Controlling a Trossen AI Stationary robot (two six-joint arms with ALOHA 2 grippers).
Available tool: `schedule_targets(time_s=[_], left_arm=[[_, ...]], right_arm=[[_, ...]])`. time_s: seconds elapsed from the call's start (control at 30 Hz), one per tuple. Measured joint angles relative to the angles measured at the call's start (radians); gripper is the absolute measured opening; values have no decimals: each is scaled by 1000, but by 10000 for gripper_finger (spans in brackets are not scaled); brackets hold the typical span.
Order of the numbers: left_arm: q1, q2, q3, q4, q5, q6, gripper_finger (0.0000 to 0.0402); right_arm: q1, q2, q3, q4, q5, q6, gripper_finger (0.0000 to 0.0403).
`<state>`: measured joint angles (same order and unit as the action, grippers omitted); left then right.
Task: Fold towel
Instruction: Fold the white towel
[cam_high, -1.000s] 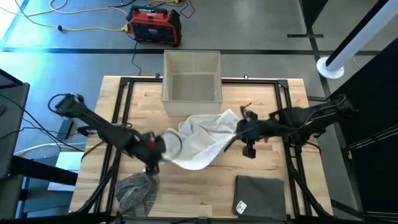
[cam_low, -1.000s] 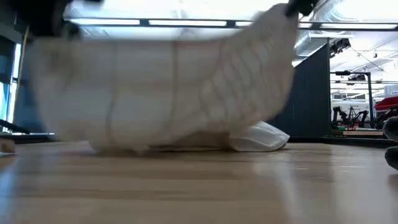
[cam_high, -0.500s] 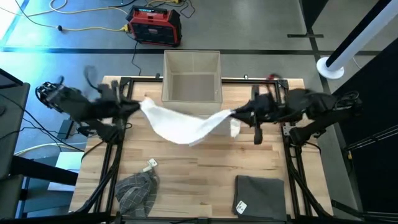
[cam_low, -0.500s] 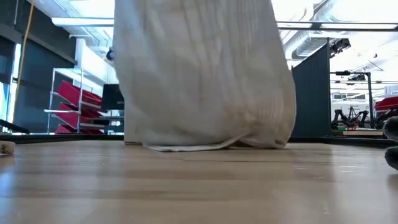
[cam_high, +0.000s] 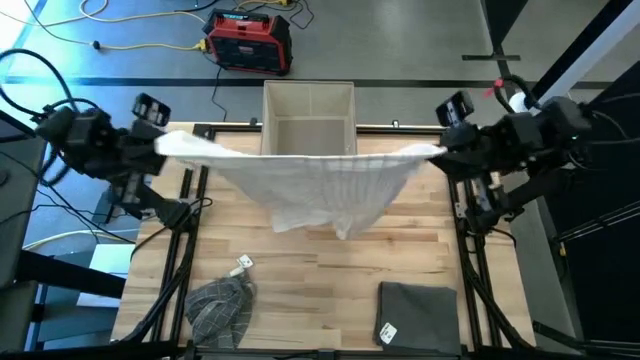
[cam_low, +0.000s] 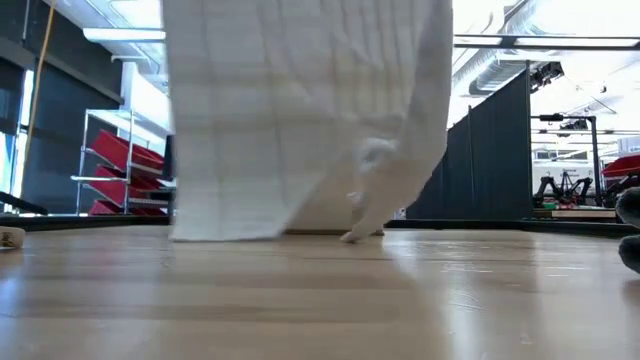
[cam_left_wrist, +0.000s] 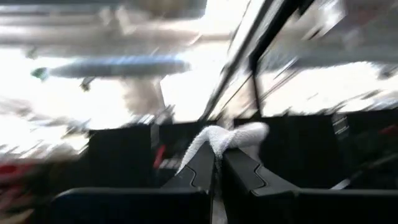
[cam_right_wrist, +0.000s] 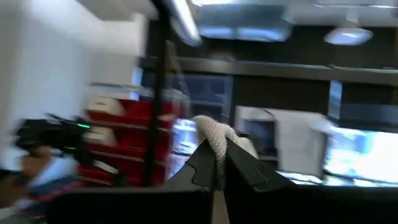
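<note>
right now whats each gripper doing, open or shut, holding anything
Left gripper: shut on a corner of the white towel, raised above the table.
Right gripper: shut on the towel's opposite corner, pulling it taut between the arms.

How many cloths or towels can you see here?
3: a white towel stretched in the air between both arms, a checked cloth crumpled at the table's near left, a folded grey one near right.

White towel, faint grid
</note>
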<state>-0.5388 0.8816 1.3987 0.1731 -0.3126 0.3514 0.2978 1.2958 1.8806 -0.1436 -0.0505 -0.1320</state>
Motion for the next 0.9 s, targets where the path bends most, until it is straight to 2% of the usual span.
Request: schedule_targets(time_s=[0.17,0.3,0.47,0.63,0.7,0.77,0.9], left_arm=[[0,22,0,119,134,-7,2],[0,50,0,189,182,-11,2],[0,96,1,250,263,-69,2],[-29,168,74,232,330,-85,2],[-49,196,123,189,333,-63,2],[-64,219,178,116,331,-22,2],[-71,240,249,-20,223,61,2]], right_arm=[[69,85,131,2,-16,-16,2],[137,155,232,-1,-33,-53,2],[237,218,334,-31,-31,-114,2],[342,266,392,-56,9,-166,2],[384,276,407,-59,60,-202,2],[433,278,415,-62,161,-268,2],[535,270,416,-31,495,-473,2]])
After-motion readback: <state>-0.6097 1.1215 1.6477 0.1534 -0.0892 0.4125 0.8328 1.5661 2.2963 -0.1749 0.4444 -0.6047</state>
